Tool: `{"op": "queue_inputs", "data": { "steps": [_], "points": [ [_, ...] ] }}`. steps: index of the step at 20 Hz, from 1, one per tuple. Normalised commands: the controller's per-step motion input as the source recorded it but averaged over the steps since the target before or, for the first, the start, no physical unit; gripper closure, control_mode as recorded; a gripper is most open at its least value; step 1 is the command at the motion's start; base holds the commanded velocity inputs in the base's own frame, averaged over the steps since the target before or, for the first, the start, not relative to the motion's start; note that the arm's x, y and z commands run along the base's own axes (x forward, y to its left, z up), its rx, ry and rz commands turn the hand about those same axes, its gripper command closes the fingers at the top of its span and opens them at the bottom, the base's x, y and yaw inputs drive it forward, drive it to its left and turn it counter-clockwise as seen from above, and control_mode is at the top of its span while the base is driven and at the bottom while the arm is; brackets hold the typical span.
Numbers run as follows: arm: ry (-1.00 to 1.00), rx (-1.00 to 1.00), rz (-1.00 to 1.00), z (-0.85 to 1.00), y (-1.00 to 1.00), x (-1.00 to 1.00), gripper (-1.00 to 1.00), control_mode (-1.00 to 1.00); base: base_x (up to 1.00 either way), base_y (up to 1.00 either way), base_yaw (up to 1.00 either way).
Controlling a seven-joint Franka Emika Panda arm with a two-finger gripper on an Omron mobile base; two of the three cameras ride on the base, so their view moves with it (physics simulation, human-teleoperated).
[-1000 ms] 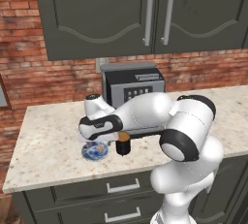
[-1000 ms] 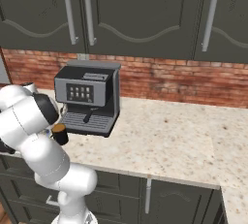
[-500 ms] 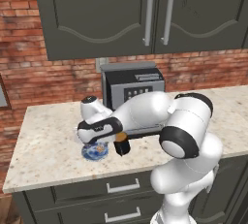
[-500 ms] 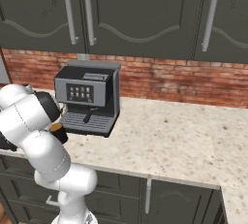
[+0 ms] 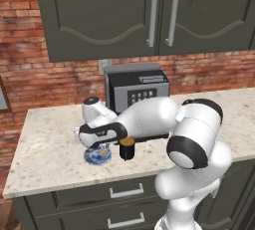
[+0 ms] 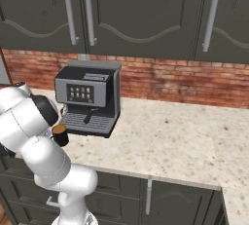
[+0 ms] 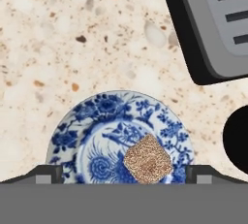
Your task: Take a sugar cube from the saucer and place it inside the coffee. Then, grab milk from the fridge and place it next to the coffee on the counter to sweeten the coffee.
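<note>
Lower than a second ago, the arm's wrist now hangs close over the saucer (image 5: 97, 156), while cup and saucer keep their places on the desk (image 5: 45, 144). From the left base view, the end effector (image 5: 101, 148) is tucked under the wrist just above the blue-and-white saucer, and I cannot tell whether its fingers are spread or pressed together. The coffee (image 5: 127, 148), a small black cup with a brown top, stands just beside the saucer in front of the coffee machine (image 5: 137, 90). Brick wall and dark cabinets (image 5: 149, 15) rise behind.

From the right base view, the coffee (image 6: 60, 134) peeks past the arm beside the coffee machine (image 6: 89, 97) on the beige speckled desk (image 6: 175, 141).

From the hand view, the sugar cube (image 7: 147, 159), a grainy tan square, lies on the floral saucer (image 7: 87, 131), right of its middle. A corner of the coffee machine (image 7: 213, 24) and the coffee's dark edge (image 7: 238, 136) lie near.
</note>
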Motion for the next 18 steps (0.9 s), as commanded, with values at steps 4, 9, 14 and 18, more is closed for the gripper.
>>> {"op": "queue_inputs", "data": {
  "steps": [4, 9, 14, 18],
  "points": [
    [0.00, 0.00, 0.00, -0.07, 0.00, 0.01, -1.00, -1.00, 0.00, 0.00, 0.00],
    [-0.01, 0.00, 0.00, -0.29, 0.00, 0.00, -1.00, -1.00, 0.00, 0.00, 0.00],
    [-0.06, 0.00, 0.00, -0.07, 0.00, -0.22, -1.00, -1.00, 0.00, 0.00, 0.00],
    [-0.06, 0.00, -0.02, 0.00, 0.00, -0.09, -1.00, -1.00, 0.00, 0.00, 0.00]
  ]
}}
